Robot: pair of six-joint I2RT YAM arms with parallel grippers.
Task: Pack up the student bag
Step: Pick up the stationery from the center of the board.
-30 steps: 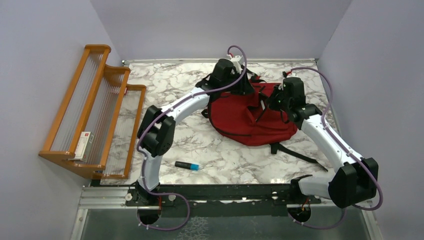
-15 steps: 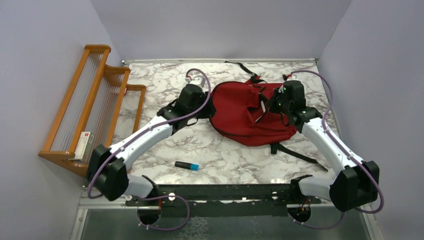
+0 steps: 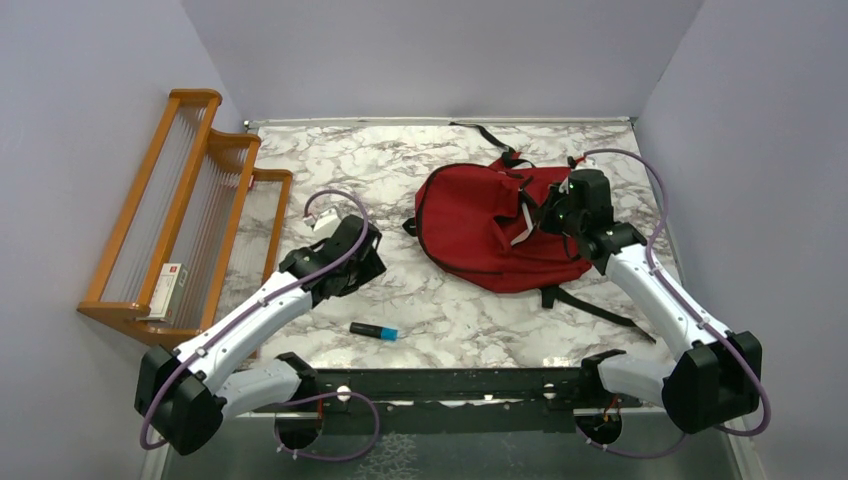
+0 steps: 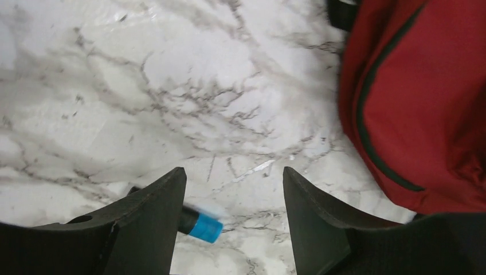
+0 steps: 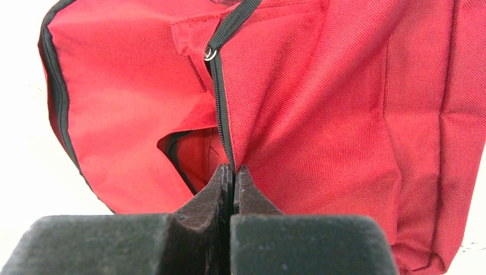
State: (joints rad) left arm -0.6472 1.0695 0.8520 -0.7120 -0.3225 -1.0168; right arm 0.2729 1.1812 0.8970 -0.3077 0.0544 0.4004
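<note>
I am pinning the large red fabric backpack [image 3: 480, 230], which is lying at the far right of the white marble-patterned counter [image 3: 400, 170], with the right gripper [image 5: 232, 169]. Its jaws are pinched tight on the bag's edge by the black zipper, though I cannot quite tell whether they are biting the zipper tape or only the cloth beside it. The left gripper [image 4: 233, 172] is hovering over bare counter left of the bag, jaws spread and holding nothing. The black marker with a blue cap [image 4: 202, 224] is peeking out from behind one finger, on the near side. For a clean pick I am planning to shift nearer until the marker sits between the jaws, square across its barrel, then lower close to the counter before closing.
</note>
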